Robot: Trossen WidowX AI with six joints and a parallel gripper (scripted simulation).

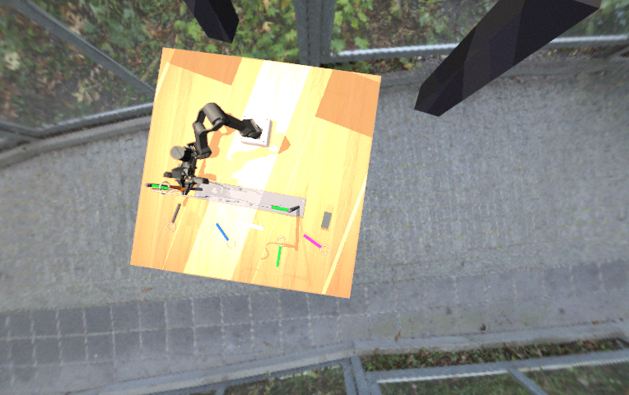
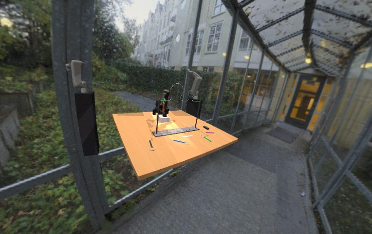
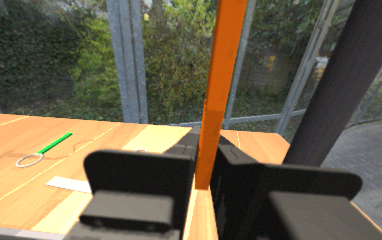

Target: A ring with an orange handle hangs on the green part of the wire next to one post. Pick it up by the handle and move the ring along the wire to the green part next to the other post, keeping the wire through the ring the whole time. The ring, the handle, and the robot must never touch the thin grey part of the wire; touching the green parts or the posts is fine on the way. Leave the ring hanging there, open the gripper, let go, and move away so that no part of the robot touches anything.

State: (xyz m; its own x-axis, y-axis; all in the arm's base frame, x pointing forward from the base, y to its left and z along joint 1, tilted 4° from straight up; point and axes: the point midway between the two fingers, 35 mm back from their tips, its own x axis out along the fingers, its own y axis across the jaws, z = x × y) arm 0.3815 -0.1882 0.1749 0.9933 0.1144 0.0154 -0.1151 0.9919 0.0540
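The orange handle (image 1: 177,188) (image 2: 163,107) (image 3: 221,75) hangs from its thin ring (image 1: 165,182), which is around the green wire part (image 1: 157,186) (image 2: 161,100) beside the left post (image 2: 157,120) (image 3: 344,75). My gripper (image 1: 186,189) (image 3: 202,131) is shut on the lower part of the handle, with the post close on the right in the wrist view. The other green part (image 1: 280,208) (image 2: 196,101) is beside the right post (image 2: 197,115). The thin grey wire arches and dips between the green parts in the exterior view. Exact ring-wire contact is too small to tell.
The grey base plate (image 1: 249,197) (image 2: 176,132) carries both posts. In front lie loose ringed sticks: black (image 1: 176,213), blue (image 1: 221,231), green (image 1: 278,257) (image 3: 56,143) and magenta (image 1: 312,240). A white strip (image 1: 257,226) (image 3: 69,184) and a dark block (image 1: 326,220) (image 2: 206,127) also lie there.
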